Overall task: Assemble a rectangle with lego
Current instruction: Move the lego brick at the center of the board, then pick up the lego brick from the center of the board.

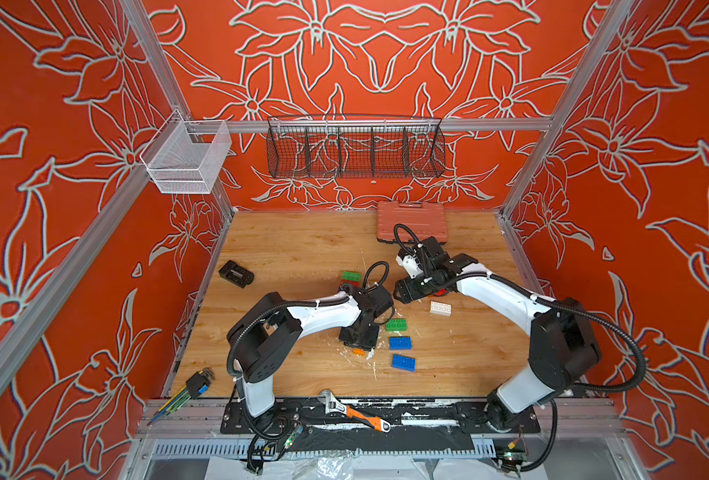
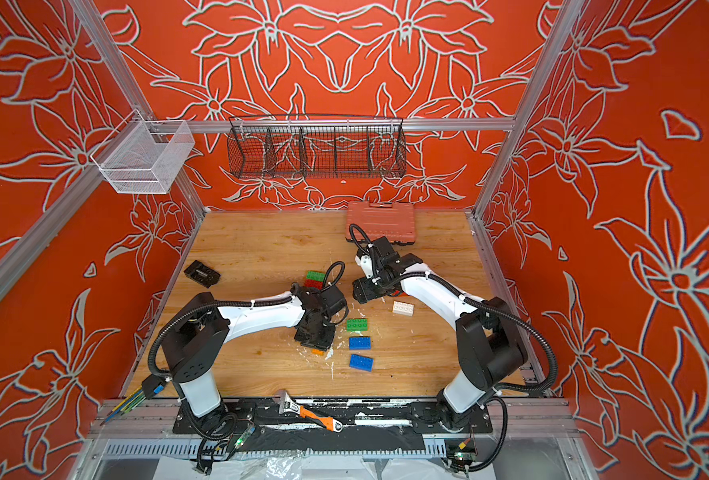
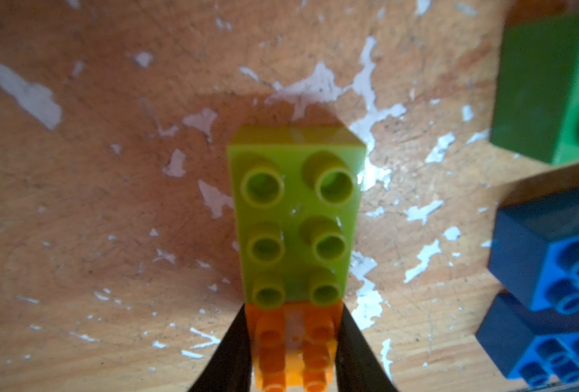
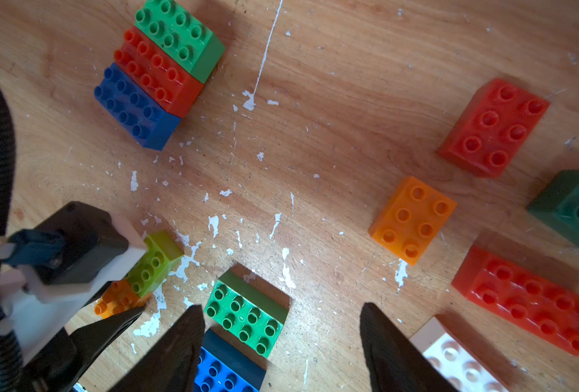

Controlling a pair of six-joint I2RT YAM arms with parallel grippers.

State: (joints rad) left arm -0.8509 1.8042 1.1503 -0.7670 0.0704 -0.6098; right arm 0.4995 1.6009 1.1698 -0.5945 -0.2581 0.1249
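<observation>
My left gripper points down at the table, its fingers pressed against both sides of an orange brick. A lime brick butts end to end against that brick. Green, red and blue bricks lie joined side by side further back. My right gripper hovers open and empty above bare wood between a green brick and a white brick. In a top view the left gripper stands beside a green brick and two blue bricks.
Loose red bricks, an orange brick and a dark green brick lie under the right arm. A salmon tool case sits at the back, a black block at the left. A wrench rests on the front rail.
</observation>
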